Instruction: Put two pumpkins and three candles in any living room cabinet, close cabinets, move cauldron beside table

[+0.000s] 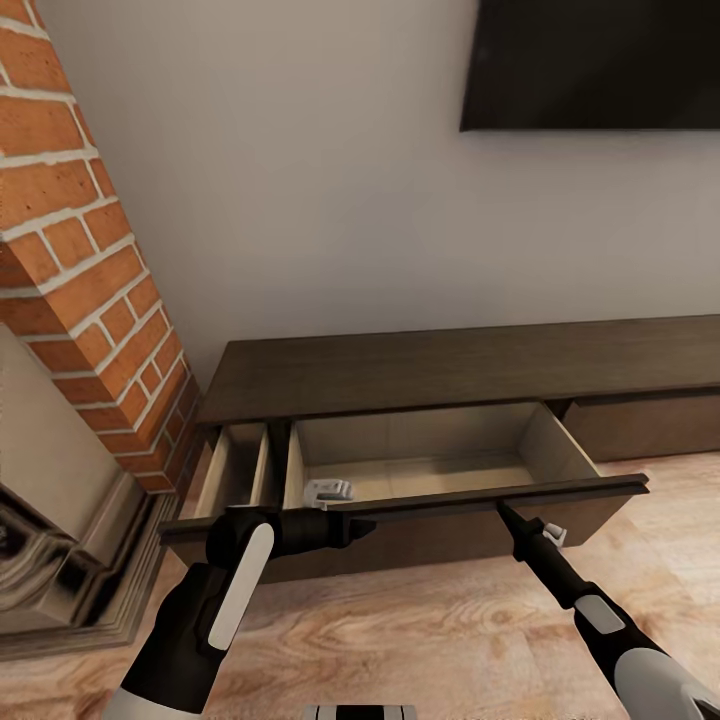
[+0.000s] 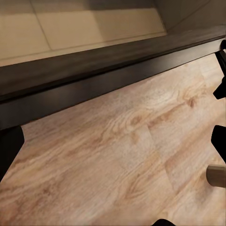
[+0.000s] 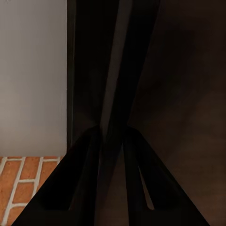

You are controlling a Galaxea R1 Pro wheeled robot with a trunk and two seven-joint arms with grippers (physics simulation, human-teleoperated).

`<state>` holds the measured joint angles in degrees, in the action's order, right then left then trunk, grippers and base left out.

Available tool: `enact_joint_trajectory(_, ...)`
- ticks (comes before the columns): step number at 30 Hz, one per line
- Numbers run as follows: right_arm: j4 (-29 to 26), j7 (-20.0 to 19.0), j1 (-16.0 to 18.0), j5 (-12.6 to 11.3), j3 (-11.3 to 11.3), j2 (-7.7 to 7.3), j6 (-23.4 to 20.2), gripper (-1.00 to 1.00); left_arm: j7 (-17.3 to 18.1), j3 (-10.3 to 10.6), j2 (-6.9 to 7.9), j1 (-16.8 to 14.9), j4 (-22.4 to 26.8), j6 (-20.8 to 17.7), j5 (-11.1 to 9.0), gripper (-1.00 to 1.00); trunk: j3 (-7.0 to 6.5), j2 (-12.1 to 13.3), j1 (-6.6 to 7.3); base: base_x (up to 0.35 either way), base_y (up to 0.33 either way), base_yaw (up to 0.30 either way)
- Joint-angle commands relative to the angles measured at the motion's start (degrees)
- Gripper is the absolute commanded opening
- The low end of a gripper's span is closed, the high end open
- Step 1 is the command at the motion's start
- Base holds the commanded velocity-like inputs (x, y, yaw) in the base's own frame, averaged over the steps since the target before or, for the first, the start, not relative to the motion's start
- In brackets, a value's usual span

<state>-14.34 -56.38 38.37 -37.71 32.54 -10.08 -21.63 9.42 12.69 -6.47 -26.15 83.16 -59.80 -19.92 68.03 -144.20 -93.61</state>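
The long, low dark brown cabinet (image 1: 400, 370) stands against the wall. Its wide middle drawer (image 1: 430, 450) is pulled out, and its pale wood inside holds none of the task's things. My right gripper (image 1: 505, 512) sits at the top edge of the drawer front (image 1: 480, 495). In the right wrist view its fingers (image 3: 84, 160) are shut on that dark edge. My left gripper (image 1: 355, 525) is open, just in front of the left part of the same drawer front (image 2: 94, 75), over the floor. The pumpkins, candles and cauldron are out of view.
A narrow drawer (image 1: 235, 470) at the cabinet's left end also stands open. A brick fireplace (image 1: 90, 300) with a stone surround rises at the left, close to my left arm. A dark screen (image 1: 590, 60) hangs on the wall. Wood floor (image 1: 420, 640) lies in front.
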Motion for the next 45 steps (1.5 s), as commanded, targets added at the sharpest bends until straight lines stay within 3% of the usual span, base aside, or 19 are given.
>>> enact_joint_trajectory(1, 0.08, -2.07, 0.04, -0.53, -1.60, 1.38, -1.16, -1.00, 0.60, -0.05, -0.01, -0.04, 0.03, -0.20, 0.59, 1.00, 0.04, -0.03, 0.03, -0.039, 0.000, 0.000)
enact_joint_trajectory(45, 0.09, -2.07, 0.04, -0.53, -1.60, 1.38, -1.21, -1.00, 0.60, -0.10, -0.03, 0.04, 0.54, -0.20, 0.59, 1.00, 0.04, -0.03, 0.03, -0.025, 0.000, 0.000)
